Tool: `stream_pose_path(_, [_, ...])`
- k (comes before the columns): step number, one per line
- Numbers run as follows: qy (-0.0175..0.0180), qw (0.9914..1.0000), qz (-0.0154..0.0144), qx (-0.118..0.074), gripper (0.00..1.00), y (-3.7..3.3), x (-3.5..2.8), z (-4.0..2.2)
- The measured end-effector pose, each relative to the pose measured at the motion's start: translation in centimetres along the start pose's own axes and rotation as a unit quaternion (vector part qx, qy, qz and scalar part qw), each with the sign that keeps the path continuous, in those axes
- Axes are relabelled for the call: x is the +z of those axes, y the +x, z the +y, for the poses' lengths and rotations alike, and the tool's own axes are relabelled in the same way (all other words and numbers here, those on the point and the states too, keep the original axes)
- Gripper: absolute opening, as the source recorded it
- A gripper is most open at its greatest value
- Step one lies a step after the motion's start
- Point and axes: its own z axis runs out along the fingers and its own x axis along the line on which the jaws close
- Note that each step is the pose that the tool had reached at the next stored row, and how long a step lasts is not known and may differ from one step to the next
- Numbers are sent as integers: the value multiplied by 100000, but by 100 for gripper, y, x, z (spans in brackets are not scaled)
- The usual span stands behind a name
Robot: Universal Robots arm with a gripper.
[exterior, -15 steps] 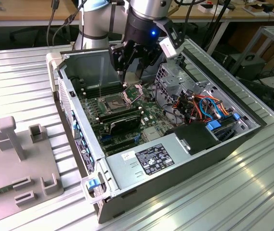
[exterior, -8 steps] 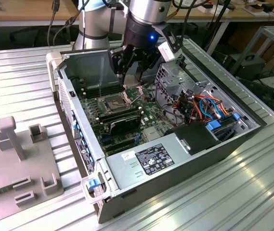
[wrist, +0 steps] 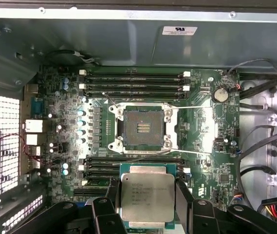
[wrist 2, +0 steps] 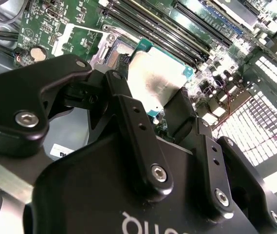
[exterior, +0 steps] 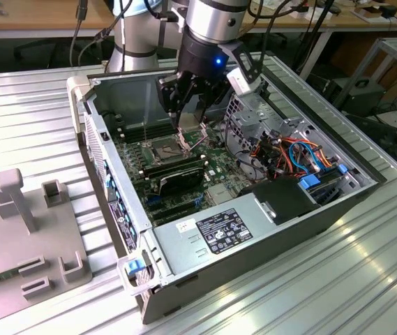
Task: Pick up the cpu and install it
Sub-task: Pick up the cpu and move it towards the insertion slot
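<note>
Two fingers of the claw pinch the cpu by its edges, over the circuit board just beside the empty socket; faint print on its silver face is illegible.

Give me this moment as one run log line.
pincer: shut on cpu | cpu: held above board, not in socket | socket: empty

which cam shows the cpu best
The first wrist view: it looks straight onto the silver-grey square cpu, its metal face in full, gripped by the black tool. The second wrist view shows it slanted, partly behind a finger. In the exterior view the tool hides most of it.
</note>
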Motion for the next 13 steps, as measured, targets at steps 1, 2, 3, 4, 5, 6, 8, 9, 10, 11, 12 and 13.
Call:
stream_pose_path(1, [-5,100000,-5,1,55,0,21,-1])
stream_pose_path(2, [-5,100000,-5,1,55,0,31,-1])
stream_pose_path(3, [1,100000,-9,1,55,0,46,-2])
stream_pose_path(4, [-6,100000,-4,1,55,-1,64,-3])
stream_pose_path(5, [-7,100000,-4,0,55,-1,77,-3])
stream_pose_path(6, [-4,100000,-5,1,55,-1,91,-4])
stream_pose_path(8, [1,100000,-2,1,55,-1,114,-5])
stream_pose_path(9, [-3,100000,-5,1,55,-1,127,-6])
stream_pose_path(10, [-1,100000,-3,1,55,-1,134,-6])
stream_pose_path(11, [1,100000,-3,0,55,-1,142,-6])
stream_pose_path(12, [-3,100000,-3,-2,55,-1,150,-7])
stream_pose_path(13, [-1,100000,-3,1,55,0,158,-7])
